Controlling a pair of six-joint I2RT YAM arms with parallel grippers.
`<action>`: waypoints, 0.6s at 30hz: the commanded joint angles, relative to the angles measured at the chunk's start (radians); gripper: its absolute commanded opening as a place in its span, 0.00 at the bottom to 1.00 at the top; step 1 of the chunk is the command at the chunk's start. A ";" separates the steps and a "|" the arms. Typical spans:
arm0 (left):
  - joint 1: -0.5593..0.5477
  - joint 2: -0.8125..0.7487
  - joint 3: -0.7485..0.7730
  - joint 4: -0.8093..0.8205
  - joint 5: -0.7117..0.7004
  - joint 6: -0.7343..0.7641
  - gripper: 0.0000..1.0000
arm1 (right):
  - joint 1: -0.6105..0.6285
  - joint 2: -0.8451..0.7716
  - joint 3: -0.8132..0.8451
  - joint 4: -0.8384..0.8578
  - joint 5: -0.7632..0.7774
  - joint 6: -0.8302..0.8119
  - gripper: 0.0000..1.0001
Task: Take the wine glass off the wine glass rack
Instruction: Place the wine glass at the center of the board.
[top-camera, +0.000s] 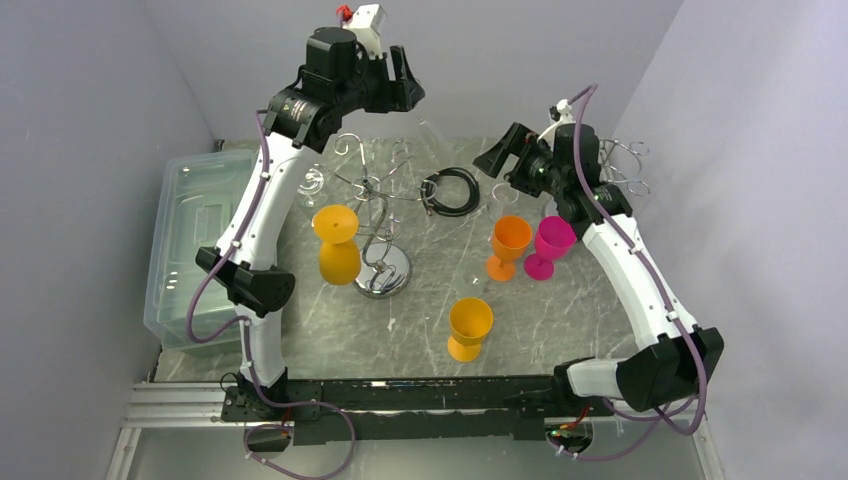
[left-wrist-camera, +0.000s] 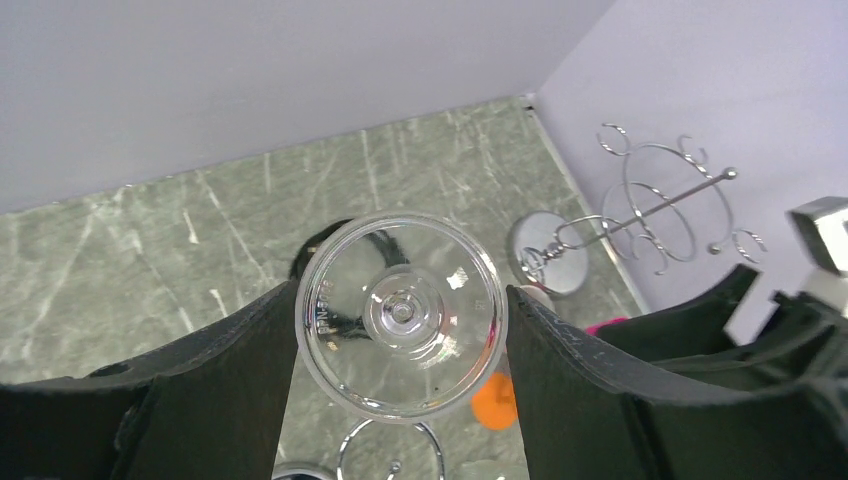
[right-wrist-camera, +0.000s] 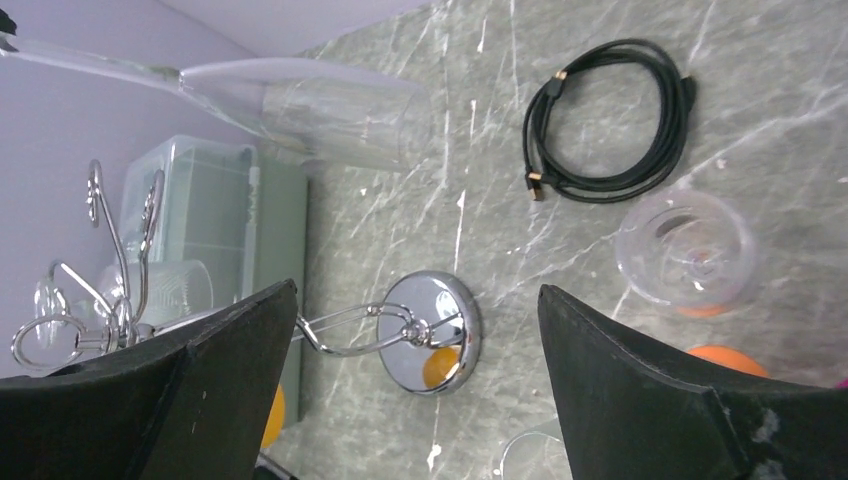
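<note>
My left gripper (top-camera: 405, 92) is raised high at the back, above and behind the wine glass rack. In the left wrist view it (left-wrist-camera: 400, 305) is shut on the round foot of a clear wine glass (left-wrist-camera: 402, 312), one finger on each side of the foot. The right wrist view shows this glass (right-wrist-camera: 300, 108) in the air, apart from the rack. The chrome rack (top-camera: 383, 268) stands mid-table; its disc base also shows in the right wrist view (right-wrist-camera: 432, 345). An orange glass (top-camera: 338, 245) and a clear glass (top-camera: 312, 185) still hang on it. My right gripper (top-camera: 500, 160) (right-wrist-camera: 415, 300) is open and empty.
An orange glass (top-camera: 510, 243), a magenta glass (top-camera: 550, 245) and a yellow-orange glass (top-camera: 470, 327) stand on the table. A coiled black cable (top-camera: 452, 190) lies at the back. A smaller chrome stand (top-camera: 622, 165) is at the far right. A clear plastic bin (top-camera: 195, 240) sits on the left.
</note>
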 joint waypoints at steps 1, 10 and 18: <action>-0.002 -0.026 0.038 0.083 0.096 -0.084 0.40 | 0.002 -0.072 -0.096 0.210 -0.074 0.088 0.94; 0.032 -0.051 -0.001 0.124 0.224 -0.204 0.39 | -0.006 -0.159 -0.280 0.436 -0.114 0.195 0.96; 0.062 -0.059 -0.021 0.149 0.297 -0.261 0.39 | -0.022 -0.170 -0.378 0.614 -0.153 0.268 0.97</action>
